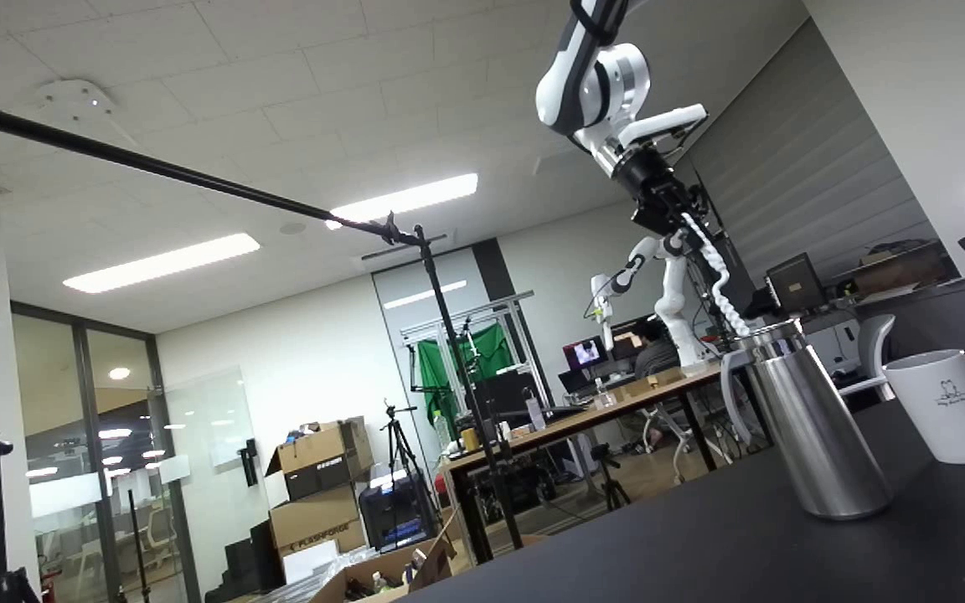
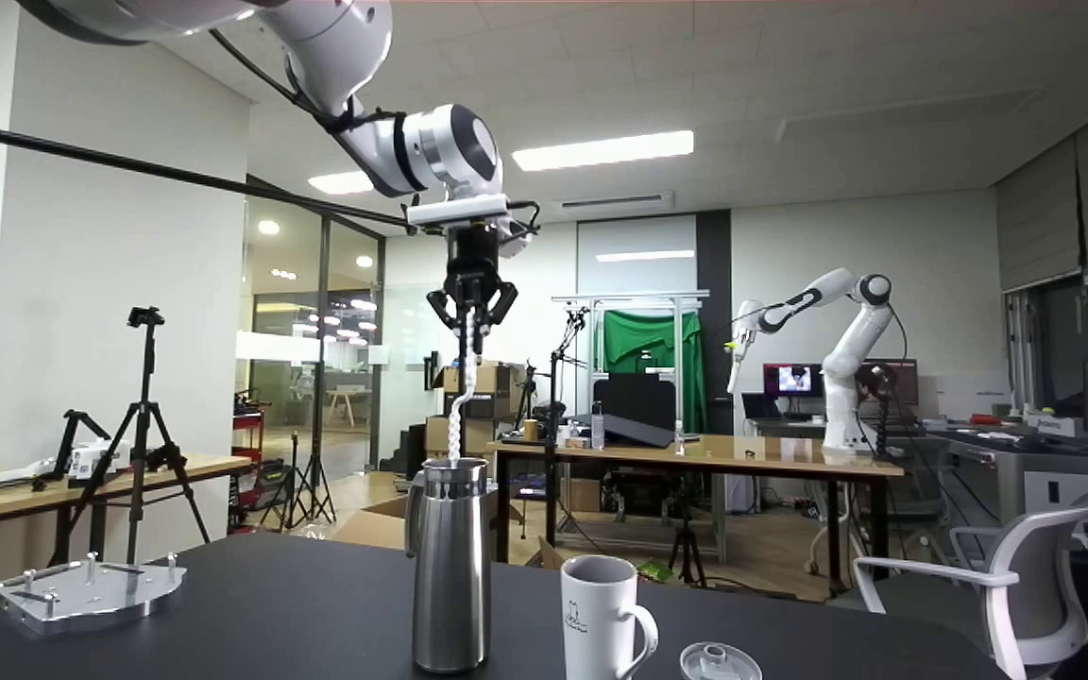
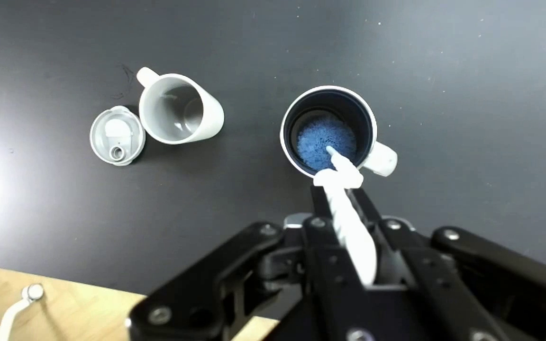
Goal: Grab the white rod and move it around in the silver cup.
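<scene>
The white rod (image 2: 455, 425) looks twisted and wavy and hangs roughly upright from my gripper (image 2: 470, 354). The gripper is shut on it, with the rod between both black fingers in the wrist view (image 3: 338, 192). The silver cup (image 2: 450, 576) stands upright below, tall, with a handle; it also shows in an exterior view (image 1: 817, 435). The rod (image 1: 719, 276) meets the cup's mouth in both exterior views. In the wrist view the rod's thin tip (image 3: 332, 151) shows against the bluish inside of the cup (image 3: 330, 97). How deep it reaches I cannot tell.
A white mug (image 2: 591, 619) stands beside the cup, with a clear lid (image 2: 719, 664) near it. A silver plate with posts (image 2: 86, 600) lies at the table's far left in that exterior view. A black boom pole (image 1: 198, 180) crosses the upper left.
</scene>
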{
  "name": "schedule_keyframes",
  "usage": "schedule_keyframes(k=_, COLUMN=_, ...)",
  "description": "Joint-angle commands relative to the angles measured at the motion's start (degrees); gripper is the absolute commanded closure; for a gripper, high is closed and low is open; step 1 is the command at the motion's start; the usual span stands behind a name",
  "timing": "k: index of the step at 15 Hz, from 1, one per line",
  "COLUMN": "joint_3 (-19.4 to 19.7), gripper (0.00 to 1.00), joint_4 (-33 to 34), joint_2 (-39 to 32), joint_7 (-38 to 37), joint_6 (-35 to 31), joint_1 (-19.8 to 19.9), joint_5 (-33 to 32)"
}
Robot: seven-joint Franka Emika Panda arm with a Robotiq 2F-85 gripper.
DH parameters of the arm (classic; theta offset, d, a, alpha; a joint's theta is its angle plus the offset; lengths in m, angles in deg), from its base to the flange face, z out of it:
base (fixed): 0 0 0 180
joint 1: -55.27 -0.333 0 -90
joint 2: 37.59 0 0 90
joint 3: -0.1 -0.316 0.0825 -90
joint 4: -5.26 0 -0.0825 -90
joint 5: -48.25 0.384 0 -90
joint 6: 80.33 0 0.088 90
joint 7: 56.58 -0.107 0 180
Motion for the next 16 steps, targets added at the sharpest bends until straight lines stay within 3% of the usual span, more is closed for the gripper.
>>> schedule_keyframes(k=1, joint_3=0.49, gripper=0.96, joint_4=-0.55, joint_2=3.40, joint_7=0.14, joint_6=1.56, joint_1=-1.12, joint_5=-2.74)
schedule_keyframes(k=7, joint_3=0.59, gripper=0.96, joint_4=-3.33, joint_2=-0.32, joint_7=-0.47, joint_6=-2.65, joint_1=1.08, joint_5=-0.85)
schedule_keyframes(k=12, joint_3=0.55, gripper=0.96, joint_4=-2.78, joint_2=-4.95, joint_7=-0.84, joint_6=-1.04, joint_1=1.84, joint_5=-2.12)
schedule_keyframes(k=16, joint_3=0.32, gripper=0.96, joint_4=-1.96, joint_2=-1.92, joint_7=0.25, joint_6=1.55, joint_1=0.25, joint_5=-4.07)
